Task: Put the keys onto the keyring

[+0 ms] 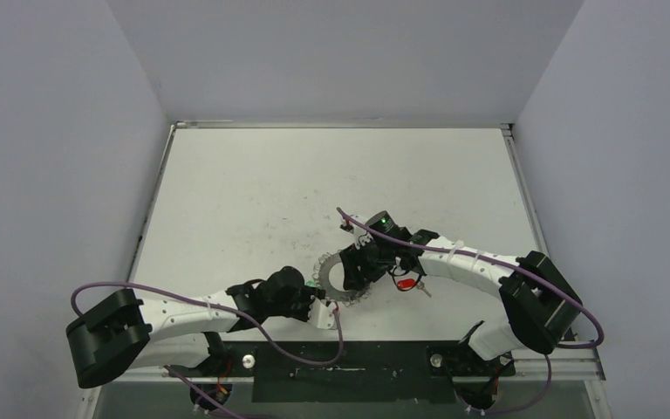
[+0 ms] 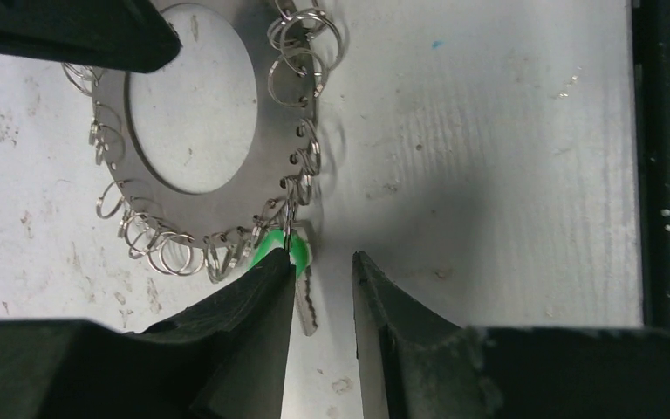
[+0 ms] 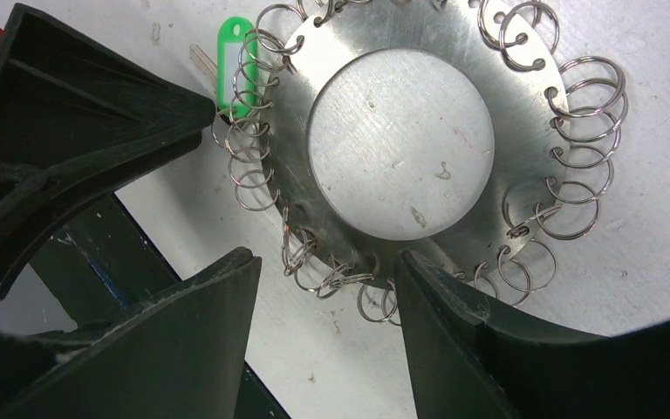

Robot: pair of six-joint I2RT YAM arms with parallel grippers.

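Top view
- desk: pale, scuffed, with both arms reaching in from its near edge.
- keyring: lies flat close to the near edge, about midway between the left and right edges.
- left gripper: low at the keyring's near-left rim.
- right gripper: over the keyring's right side.
- red key: on the desk just right of the keyring, under the right arm and apart from the keyring.

Left wrist view
- keyring: flat plate on the desk, fringed with wire loops.
- green key: the tag touches the loops at the rim. The blade points away from the keyring and lies along the inner face of one finger.
- left gripper: released. The jaws stand apart, and the other finger is clear of the blade.
- right gripper: one dark finger crosses the keyring's far rim.

Right wrist view
- keyring: fills the view, with bare desk showing through its hole.
- green key: at the rim, its tag among the loops, just beside the left gripper's tip.
- right gripper: the jaws stand apart on either side of a stretch of rim and loops. I cannot tell whether they pinch the keyring.
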